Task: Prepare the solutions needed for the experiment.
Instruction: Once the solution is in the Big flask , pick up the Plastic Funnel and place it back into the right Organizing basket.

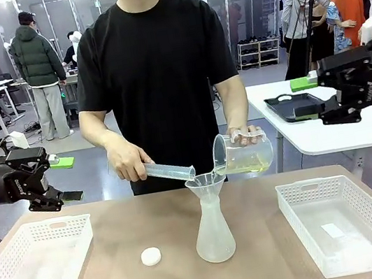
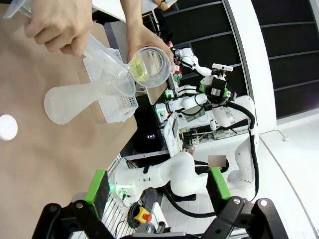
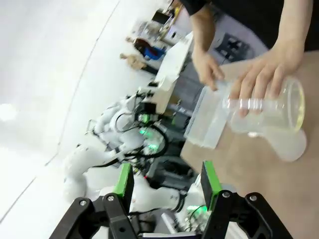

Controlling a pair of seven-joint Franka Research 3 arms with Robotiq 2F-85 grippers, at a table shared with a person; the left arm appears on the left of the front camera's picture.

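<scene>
A frosted conical flask [image 1: 213,228] stands mid-table with a wide funnel-like mouth. The person tips a clear handled beaker [image 1: 243,153] over that mouth; the solutions, a pale yellow liquid [image 1: 250,166], lie in the beaker's low side. Their other hand holds a clear measuring cylinder [image 1: 170,172] slanted toward the same mouth. My left gripper [image 1: 67,179] hangs open above the left basket, nothing between its fingers. My right gripper [image 1: 305,98] is open at the far right, well above the table. The left wrist view has the flask [image 2: 75,102], beaker [image 2: 149,67] and left gripper [image 2: 157,186]. The right wrist view has the flask [image 3: 289,142] and right gripper [image 3: 167,181].
A white round cap [image 1: 151,257] lies left of the flask. White mesh baskets sit at the left [image 1: 35,234] and right [image 1: 300,192] of the table. A white side table [image 1: 354,130] with a black tray stands behind my right gripper.
</scene>
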